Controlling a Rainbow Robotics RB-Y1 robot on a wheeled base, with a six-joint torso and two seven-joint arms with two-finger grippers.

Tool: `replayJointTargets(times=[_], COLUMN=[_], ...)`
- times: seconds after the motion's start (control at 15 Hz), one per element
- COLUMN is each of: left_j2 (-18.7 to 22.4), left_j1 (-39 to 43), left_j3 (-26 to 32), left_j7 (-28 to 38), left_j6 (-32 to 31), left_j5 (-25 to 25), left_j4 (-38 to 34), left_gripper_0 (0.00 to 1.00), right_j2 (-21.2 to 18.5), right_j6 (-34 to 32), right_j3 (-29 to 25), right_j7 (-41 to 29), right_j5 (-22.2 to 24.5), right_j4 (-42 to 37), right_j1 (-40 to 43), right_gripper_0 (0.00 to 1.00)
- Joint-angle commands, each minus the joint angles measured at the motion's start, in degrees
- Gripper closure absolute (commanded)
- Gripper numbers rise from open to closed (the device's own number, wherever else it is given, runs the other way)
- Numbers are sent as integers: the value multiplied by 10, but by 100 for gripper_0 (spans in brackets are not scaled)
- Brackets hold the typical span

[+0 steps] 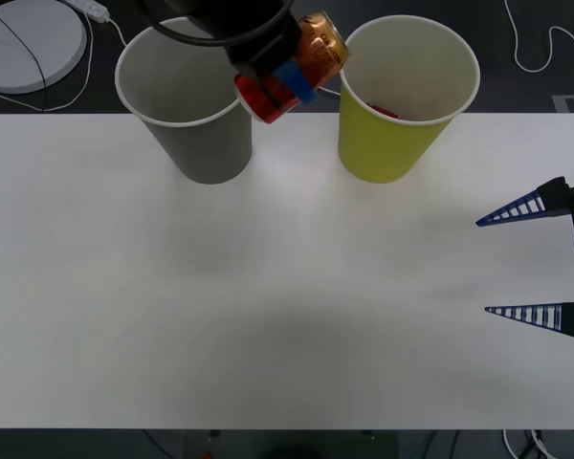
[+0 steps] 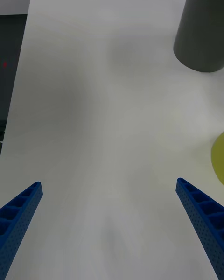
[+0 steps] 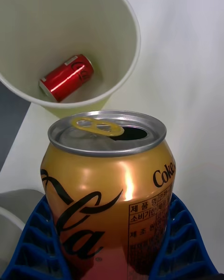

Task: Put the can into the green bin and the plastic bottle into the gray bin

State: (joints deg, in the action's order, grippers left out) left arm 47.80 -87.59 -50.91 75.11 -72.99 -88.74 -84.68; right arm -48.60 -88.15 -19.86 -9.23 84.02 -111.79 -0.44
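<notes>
Holding the can (image 1: pixel 306 65) between its blue fingers, the left gripper (image 1: pixel 289 81) hangs in the air near the far edge of the table (image 1: pixel 268 306), in the gap between the gray bin (image 1: pixel 193 105) and the green bin (image 1: pixel 402 96). The jaws are clamped on the can's lower body, which leaves the gold top and pull tab free and pointing toward the green bin, so the can could drop clear once released. In the left wrist view the can (image 3: pixel 109 191) sits just short of the green bin's white rim (image 3: pixel 126 74), and a small red can (image 3: pixel 67 77) already lies on its side at the bottom of that bin. I judge the carry as nearly done, with a short move over the rim left before letting go. The right gripper (image 1: pixel 526 263) waits raised near the table's right edge with its jaws spread wide and nothing between them, well apart from both bins. No plastic bottle can be made out on the table.
</notes>
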Motion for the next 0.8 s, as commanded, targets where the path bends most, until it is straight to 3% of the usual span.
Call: replayJointTargets(times=[0.07,0.27,0.6,0.8], left_j2=[-46,-114,-226,-277], left_j1=[-86,-159,-219,-228], left_j3=[-75,-141,-195,-210], left_j7=[18,17,17,17], left_j6=[32,66,144,181], left_j5=[42,83,98,101], left_j4=[101,222,392,444], left_gripper_0=[100,100,100,100], right_j2=[0,0,0,0], right_j6=[0,0,0,0], right_j3=[0,0,0,0], right_j7=[0,0,0,0], right_j5=[0,0,0,0], right_j4=[0,0,0,0], right_j1=[0,0,0,0], right_gripper_0=[0,0,0,0])
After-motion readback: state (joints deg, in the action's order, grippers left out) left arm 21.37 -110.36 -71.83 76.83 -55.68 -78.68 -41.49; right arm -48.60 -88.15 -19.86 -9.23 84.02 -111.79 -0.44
